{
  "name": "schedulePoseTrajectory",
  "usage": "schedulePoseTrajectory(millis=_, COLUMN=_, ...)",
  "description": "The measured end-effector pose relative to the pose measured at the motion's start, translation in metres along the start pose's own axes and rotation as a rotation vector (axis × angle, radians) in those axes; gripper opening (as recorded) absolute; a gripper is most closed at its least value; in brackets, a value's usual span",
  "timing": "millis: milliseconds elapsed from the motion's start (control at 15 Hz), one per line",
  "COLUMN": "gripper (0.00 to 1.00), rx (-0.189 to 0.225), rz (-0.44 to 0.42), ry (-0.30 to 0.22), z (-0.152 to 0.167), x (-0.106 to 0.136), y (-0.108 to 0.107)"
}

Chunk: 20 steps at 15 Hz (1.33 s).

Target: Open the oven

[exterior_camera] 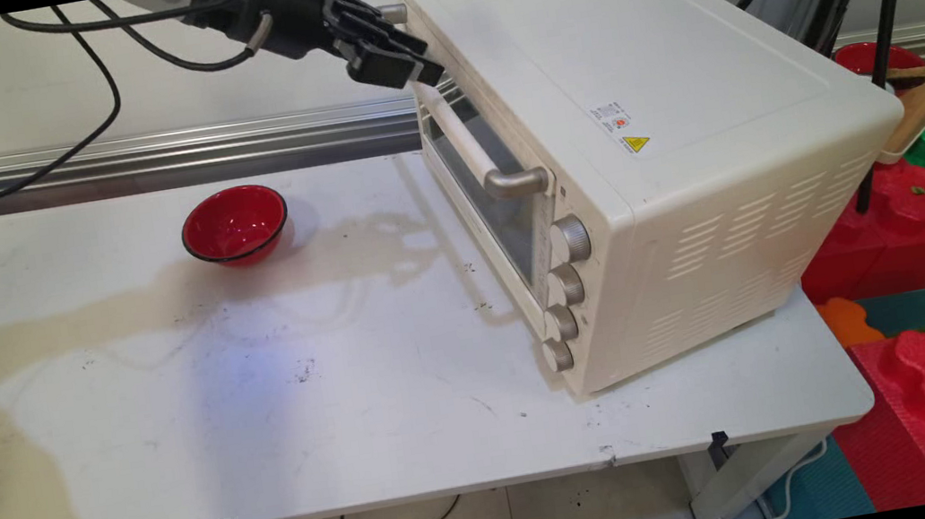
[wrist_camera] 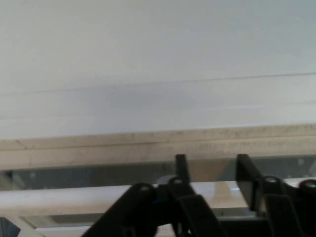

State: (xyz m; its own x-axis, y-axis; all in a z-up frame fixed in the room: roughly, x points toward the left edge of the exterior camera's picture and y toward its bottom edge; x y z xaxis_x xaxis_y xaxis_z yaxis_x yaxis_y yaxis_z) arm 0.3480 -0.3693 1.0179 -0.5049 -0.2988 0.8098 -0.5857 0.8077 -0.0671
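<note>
- The white bench [exterior_camera: 269,431] is stained and scuffed across its near half, with a tan patch running from its left edge toward the middle.
- A cream toaster oven [exterior_camera: 645,143] stands on the right half of the bench, turned at an angle so its front faces left; its near corner sits close to the bench's near edge.
- Four round knobs [exterior_camera: 564,286] run in a column down the near end of the oven's front.
- The oven's door [exterior_camera: 473,176] is glass, with a long bar handle [exterior_camera: 469,145] across its top on metal brackets.
- A red bowl [exterior_camera: 235,224] with a dark rim stands upright toward the far edge of the bench, left of the oven and well apart from it.
- The black tool [exterior_camera: 408,63] hangs at the far top corner of the oven's front, right at the far end of the handle.
- In the hand view the tool [wrist_camera: 212,170] shows two fingertips [wrist_camera: 181,165] standing apart, open, with the handle [wrist_camera: 74,200] lying across just beyond them and nothing gripped.
</note>
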Motion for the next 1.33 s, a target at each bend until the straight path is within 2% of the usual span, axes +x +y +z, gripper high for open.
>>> schedulePoseTrajectory(millis=667, gripper=0.00, rx=-0.021, rz=-0.029, ry=0.007, z=0.026, x=0.001, y=0.006)
schedulePoseTrajectory(millis=1333, gripper=0.00, rx=-0.037, rz=-0.059, ry=-0.018, z=0.046, x=-0.009, y=0.011)
